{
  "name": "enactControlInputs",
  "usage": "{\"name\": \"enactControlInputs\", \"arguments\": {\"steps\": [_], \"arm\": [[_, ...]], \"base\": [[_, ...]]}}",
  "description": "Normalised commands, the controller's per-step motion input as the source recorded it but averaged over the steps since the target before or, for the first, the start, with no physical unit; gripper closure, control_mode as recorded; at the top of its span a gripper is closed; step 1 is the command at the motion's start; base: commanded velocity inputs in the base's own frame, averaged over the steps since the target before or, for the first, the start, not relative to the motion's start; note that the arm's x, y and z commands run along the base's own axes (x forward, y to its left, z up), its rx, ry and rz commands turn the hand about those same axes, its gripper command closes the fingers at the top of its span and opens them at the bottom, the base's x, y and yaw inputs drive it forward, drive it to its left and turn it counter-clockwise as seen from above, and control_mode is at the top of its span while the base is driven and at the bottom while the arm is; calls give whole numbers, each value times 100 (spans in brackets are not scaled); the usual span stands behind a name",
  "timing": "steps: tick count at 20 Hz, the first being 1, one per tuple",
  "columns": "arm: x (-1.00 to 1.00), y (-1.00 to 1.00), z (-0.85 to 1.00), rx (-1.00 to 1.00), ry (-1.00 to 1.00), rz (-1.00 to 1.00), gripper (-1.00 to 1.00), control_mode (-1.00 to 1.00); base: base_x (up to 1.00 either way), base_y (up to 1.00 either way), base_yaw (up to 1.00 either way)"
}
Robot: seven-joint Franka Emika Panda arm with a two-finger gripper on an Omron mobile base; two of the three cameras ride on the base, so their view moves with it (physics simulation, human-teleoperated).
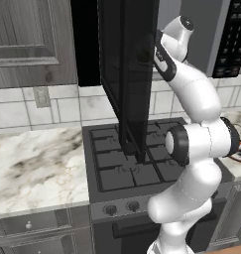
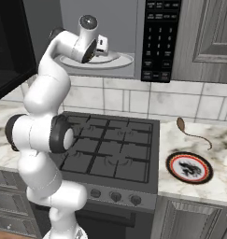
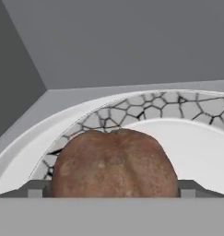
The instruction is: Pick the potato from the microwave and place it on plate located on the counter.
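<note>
Potato point(image 3: 114, 163): inside microwave point(image 2: 133, 42), on pale dish point(image 3: 196, 147); tool point(image 3: 111, 190) fingers flank it for grasping, closure indeterminable. Plate point(image 2: 189, 167) awaits on surface point(image 2: 199, 135).

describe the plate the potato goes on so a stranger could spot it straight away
Find the black gas stove; on the marble counter to its right lies the plate. It is round and white in the middle with a black design, a red-orange ring and a black rim, unlike the thin brown curved stick behind it.
</note>
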Motion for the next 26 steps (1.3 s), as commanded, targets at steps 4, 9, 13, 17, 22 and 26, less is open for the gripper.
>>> {"name": "enactControlInputs", "arguments": {"steps": [4, 9, 13, 17, 22, 26], "arm": [[29, 15, 0, 0, 0, 0, 100, -100], [-40, -20, 0, 1, -6, 0, 100, -100], [-100, -58, 0, 2, -17, 0, 100, -100], [-100, -53, -1, 2, -16, 0, 100, -100], [-100, -14, 12, -3, -2, 0, 100, -100], [-100, 0, 15, -15, 10, 2, 100, -100]], "base": [[0, 0, 0], [0, 0, 0], [0, 0, 0], [0, 0, 0], [0, 0, 0], [0, 0, 0]]}}
